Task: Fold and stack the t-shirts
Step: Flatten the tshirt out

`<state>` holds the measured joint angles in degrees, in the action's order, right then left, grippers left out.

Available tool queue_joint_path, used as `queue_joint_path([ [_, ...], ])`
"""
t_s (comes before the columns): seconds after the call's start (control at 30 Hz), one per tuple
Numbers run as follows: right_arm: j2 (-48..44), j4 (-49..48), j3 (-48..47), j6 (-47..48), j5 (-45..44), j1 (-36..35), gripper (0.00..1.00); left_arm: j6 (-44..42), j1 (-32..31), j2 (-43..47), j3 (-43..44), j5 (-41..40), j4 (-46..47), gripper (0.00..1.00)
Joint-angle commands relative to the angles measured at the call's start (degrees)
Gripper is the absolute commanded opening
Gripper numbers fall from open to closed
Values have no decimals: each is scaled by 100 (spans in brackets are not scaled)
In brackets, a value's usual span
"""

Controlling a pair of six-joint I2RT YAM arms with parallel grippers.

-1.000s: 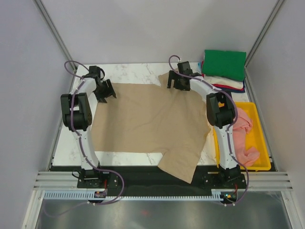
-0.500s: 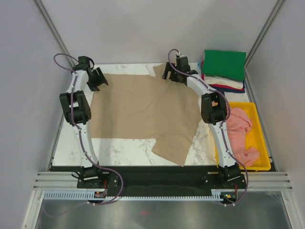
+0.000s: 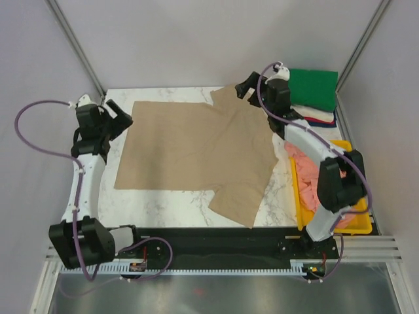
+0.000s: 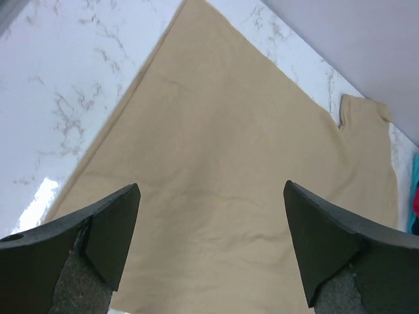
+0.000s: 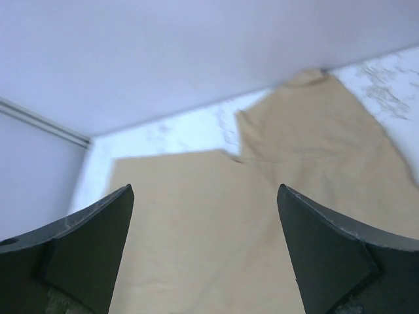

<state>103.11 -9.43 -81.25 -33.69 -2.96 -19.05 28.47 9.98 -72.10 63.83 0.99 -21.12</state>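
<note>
Tan t-shirt (image 3: 196, 147) lies flat on the tabletop (image 3: 163, 203).
Both hands are wide open and hold nothing: the left hand (image 3: 118, 115) by the shirt's left edge, the right hand (image 3: 245, 90) near its far sleeve. Folded shirts (image 3: 313, 88) sit stacked far right; a pink shirt (image 3: 308, 186) lies in the yellow tray (image 3: 357, 226).

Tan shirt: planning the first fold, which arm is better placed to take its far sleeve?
Probably right: the open right gripper hangs beside that sleeve; the left gripper sits across the tan shirt.
</note>
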Motion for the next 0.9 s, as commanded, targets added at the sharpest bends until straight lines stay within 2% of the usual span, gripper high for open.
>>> queue_joint_path([
  [0.0,-843,-1776,1719,-1261,274,6,98,1008,153,-129,-574,175,-238,97],
  [0.07,-1292,-2280,2330,-1411,935,24,98,1195,381,-173,-887,304,-751,93],
  [0.1,-1407,-2613,2829,-1656,1460,15,98,1431,817,-43,-1151,714,-796,91],
  [0.2,-1723,-2897,3578,-1974,1921,-125,98,1810,1793,501,-2425,1349,-272,75],
  [0.23,-1907,-2602,3660,-1870,1870,-204,98,1837,1919,660,-2663,1359,-174,75],
  [0.3,-2066,-1943,3661,-1485,1756,-459,98,1899,1999,872,-3043,1176,-164,74],
  [0.33,-2206,-1252,3573,-1143,1546,-555,98,1925,1982,1064,-3122,1158,-164,74],
  [0.4,-2443,-791,3625,-929,1465,-758,98,1978,1991,1206,-3272,913,-207,74],
  [0.53,-2848,-525,3906,-762,1333,-846,98,1917,1991,1312,-3342,394,-252,74],
  [0.63,-3050,-314,4038,-630,1289,-846,98,1987,1991,1128,-3342,191,-156,69],
  [0.73,-3226,-94,4100,-551,1245,-855,98,2075,1982,794,-3272,-11,-164,66],
  [0.87,-3446,-6,4249,-489,1219,-846,98,2382,1982,232,-3298,-82,124,68],
])
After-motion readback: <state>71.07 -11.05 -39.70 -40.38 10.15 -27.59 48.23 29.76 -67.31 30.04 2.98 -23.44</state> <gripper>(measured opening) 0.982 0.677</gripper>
